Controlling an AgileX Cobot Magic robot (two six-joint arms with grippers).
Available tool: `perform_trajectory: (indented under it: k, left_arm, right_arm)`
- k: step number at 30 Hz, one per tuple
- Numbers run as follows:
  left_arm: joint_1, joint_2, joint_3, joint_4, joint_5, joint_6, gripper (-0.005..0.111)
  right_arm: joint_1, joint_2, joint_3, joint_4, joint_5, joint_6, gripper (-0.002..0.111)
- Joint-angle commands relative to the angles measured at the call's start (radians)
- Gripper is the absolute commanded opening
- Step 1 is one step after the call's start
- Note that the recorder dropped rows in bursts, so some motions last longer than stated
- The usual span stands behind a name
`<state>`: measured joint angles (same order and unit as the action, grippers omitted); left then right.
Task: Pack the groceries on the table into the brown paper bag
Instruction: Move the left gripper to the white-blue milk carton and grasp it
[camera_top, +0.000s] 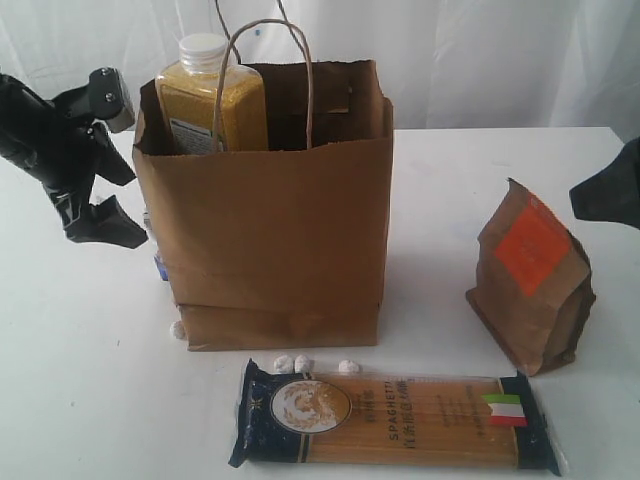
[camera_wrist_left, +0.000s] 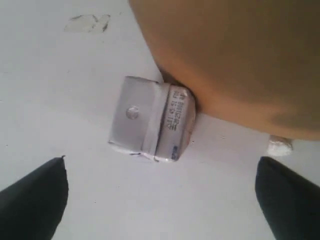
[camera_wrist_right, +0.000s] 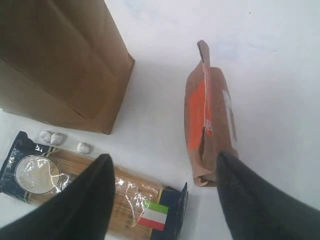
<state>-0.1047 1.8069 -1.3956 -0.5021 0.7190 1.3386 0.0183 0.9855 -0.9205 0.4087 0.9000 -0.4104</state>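
Smooth white table (camera_top: 70, 400), creased brown paper bag (camera_top: 280, 230)

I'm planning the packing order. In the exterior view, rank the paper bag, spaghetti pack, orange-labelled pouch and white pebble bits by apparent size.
1. paper bag
2. spaghetti pack, though it lies nearest the camera
3. orange-labelled pouch
4. white pebble bits, by far the smallest

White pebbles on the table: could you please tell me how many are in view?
4. One pebble sits at the paper bag's left front corner; a close pair and a single one lie between the bag and the spaghetti pack. More may hide behind the bag.
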Motion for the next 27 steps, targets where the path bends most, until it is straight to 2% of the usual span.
perform_trajectory:
  k: [1,7,13,19,24,27]
  left_arm:
    - [-0.002,0.02,-0.004,-0.025,-0.011,0.056,0.105]
    - [-0.002,0.029,-0.004,-0.131,-0.02,0.208,0.105]
    - [-0.002,0.078,-0.01,-0.147,-0.027,0.279,0.105]
    - [-0.002,0.134,-0.072,-0.196,-0.025,0.291,0.105]
    - [-0.002,0.17,-0.072,-0.191,0.033,0.303,0.105]
    - [0.0,0.17,-0.072,-0.251,0.033,0.303,0.105]
  right_arm:
    - [0.001,-0.005,0.002,-0.002,-0.019,-0.015,0.055]
    - [0.001,-0.005,0.002,-0.004,-0.025,-0.015,0.055]
    - [0.001,-0.005,0.002,-0.008,-0.025,-0.015,0.055]
    - [0.001,-0.005,0.002,-0.008,-0.025,-0.015,0.055]
    - [0.001,-0.005,0.002,-0.009,-0.025,-0.015,0.055]
    - [0.001,-0.005,0.002,-0.009,-0.025,-0.011,0.055]
